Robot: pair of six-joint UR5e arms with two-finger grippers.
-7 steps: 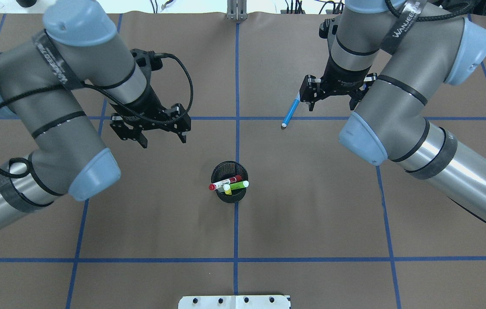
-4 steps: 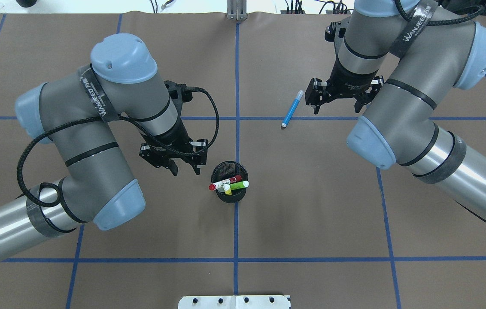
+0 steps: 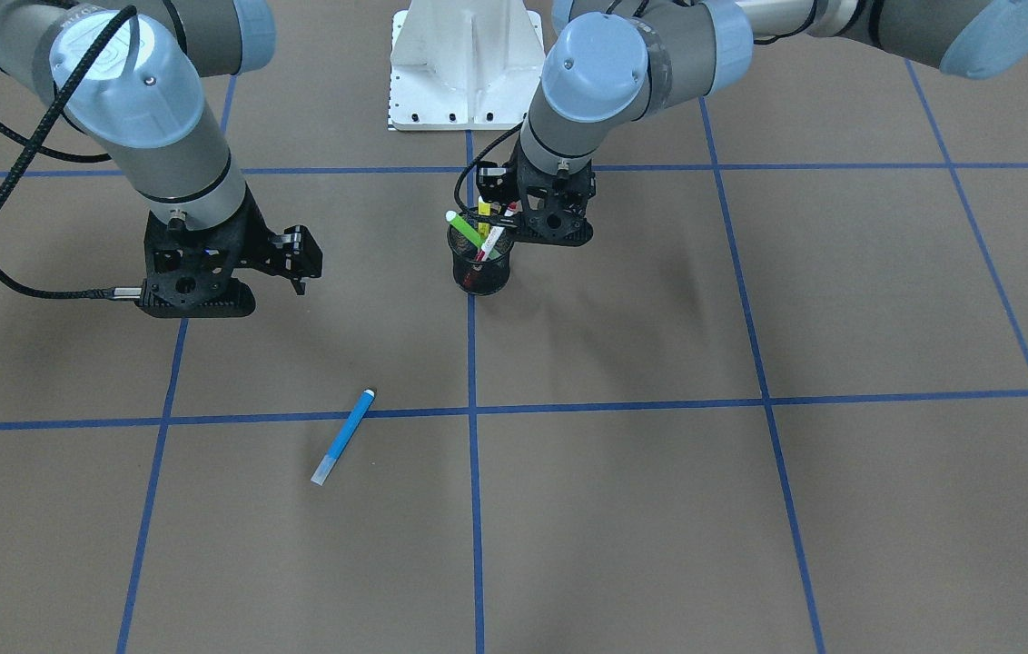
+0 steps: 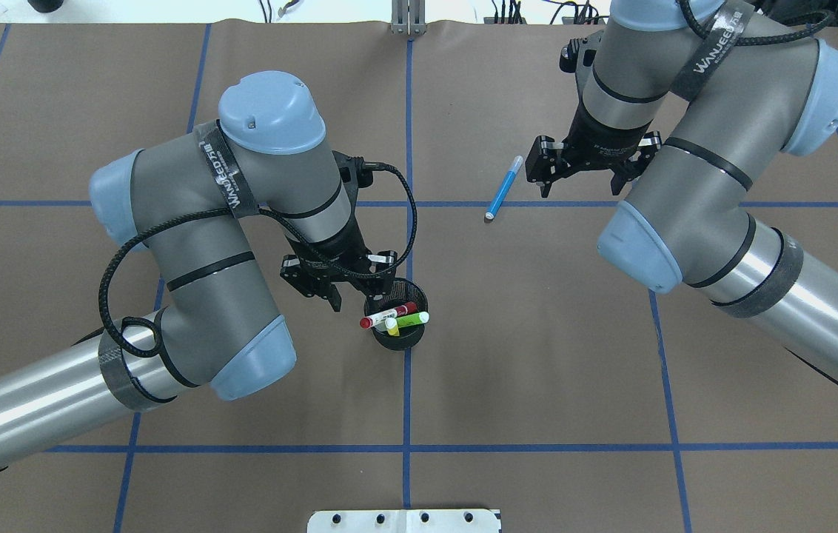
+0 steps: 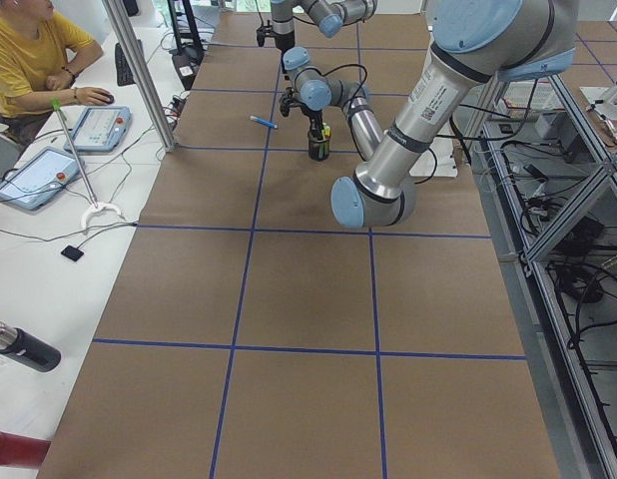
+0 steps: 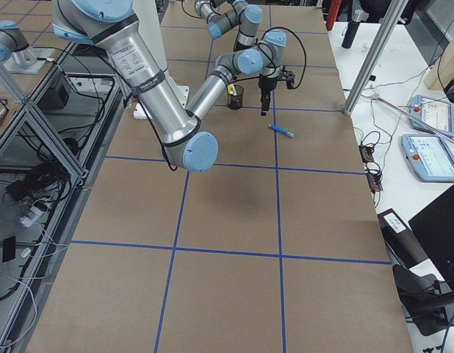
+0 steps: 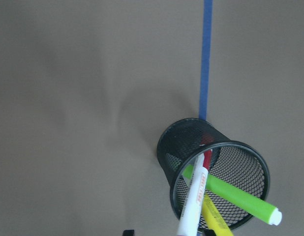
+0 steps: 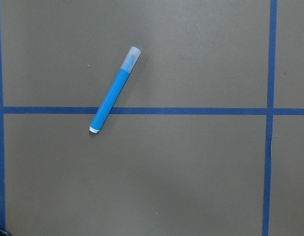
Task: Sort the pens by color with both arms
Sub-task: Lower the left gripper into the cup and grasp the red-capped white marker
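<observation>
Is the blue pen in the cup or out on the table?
Out: the blue pen lies flat on the table, apart from the mesh cup.

A black mesh cup [image 3: 480, 272] stands upright on a blue tape line [image 3: 472, 363] crossing the brown table [image 3: 659, 300].

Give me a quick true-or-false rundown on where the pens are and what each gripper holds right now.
1. The blue pen lies across a blue tape line. True.
2. The right gripper holds the blue pen. False: its fingers are open and the pen lies free beside them.
3. The mesh cup holds a green pen, a yellow pen and a white pen with red ends. True.
4. The left gripper grips the green pen. False: it is open at the cup's rim, and the green pen sits in the cup.
</observation>
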